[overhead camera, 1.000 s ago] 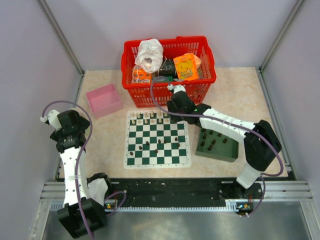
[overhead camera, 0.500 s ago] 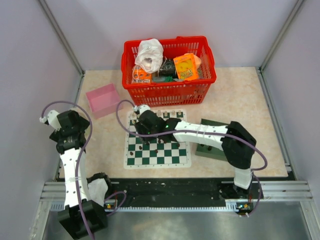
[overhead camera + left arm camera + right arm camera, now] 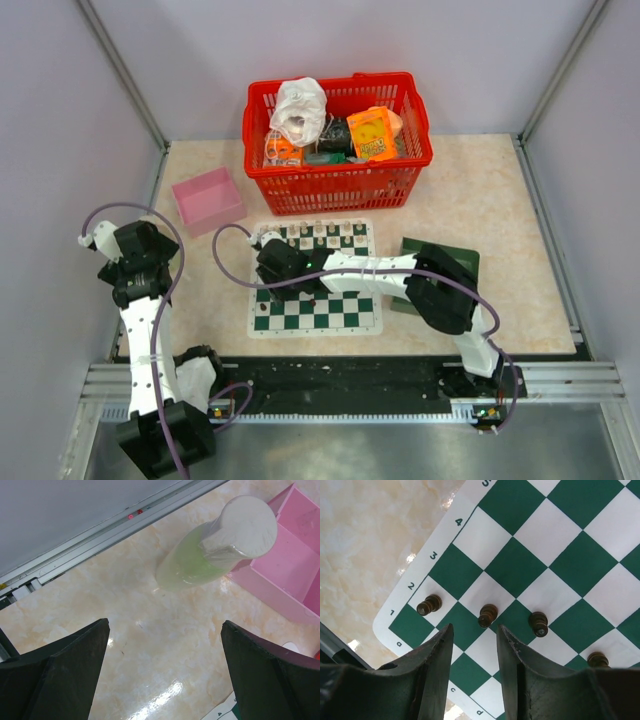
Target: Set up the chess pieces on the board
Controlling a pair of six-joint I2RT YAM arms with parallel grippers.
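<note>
**Right gripper point(image 3: 474, 630) low over the left side of the board point(image 3: 560, 555), with a dark pawn point(image 3: 487, 615) just ahead of its tips.**

Its two fingers stand a little apart, and nothing is between them. The dark pawn stands upright just past the tips, a bit right of the gap. It is one of a row of pawns near the board's edge, and the row runs across in front of the fingers. The left gripper point(image 3: 165, 625) is wide open and empty. It hangs over the table by a green bottle point(image 3: 200, 560) and a pink box point(image 3: 292, 565), well apart from the board. So the right arm is the nearer one.
</note>
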